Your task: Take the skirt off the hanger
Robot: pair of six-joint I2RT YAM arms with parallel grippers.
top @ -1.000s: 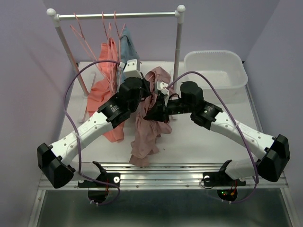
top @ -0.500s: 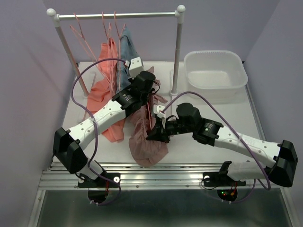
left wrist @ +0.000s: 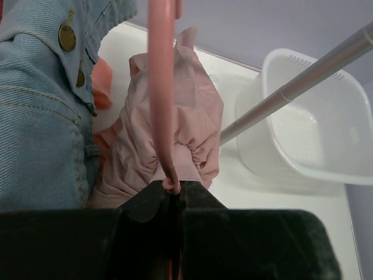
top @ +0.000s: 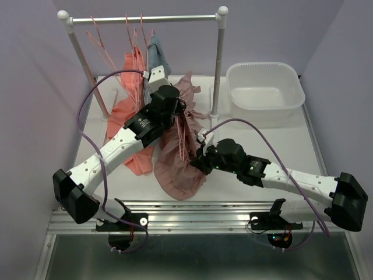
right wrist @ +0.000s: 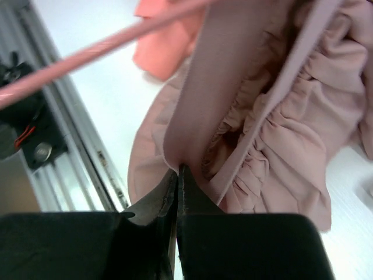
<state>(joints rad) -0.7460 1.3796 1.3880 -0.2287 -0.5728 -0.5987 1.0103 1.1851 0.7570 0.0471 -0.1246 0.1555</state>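
Observation:
A dusty pink skirt (top: 178, 157) hangs from a pink hanger (top: 182, 129) over the middle of the table. My left gripper (top: 176, 107) is shut on the hanger (left wrist: 161, 99) and holds it up, with the skirt's gathered waist (left wrist: 186, 116) just past the fingertips. My right gripper (top: 198, 161) is shut on the skirt's waistband (right wrist: 215, 76), low on the skirt's right side. The hanger rod (right wrist: 87, 49) crosses the upper left of the right wrist view.
A clothes rack (top: 140, 19) stands at the back with a coral garment (top: 129, 111) and a denim garment (top: 156, 55) (left wrist: 41, 105) hanging on it. A white plastic tub (top: 265, 90) sits at the back right. The rack's right post (top: 218, 64) stands close behind the skirt.
My left gripper has kept the hanger at about the same height. My right gripper has slid down along the skirt, and the skirt is stretched out between them.

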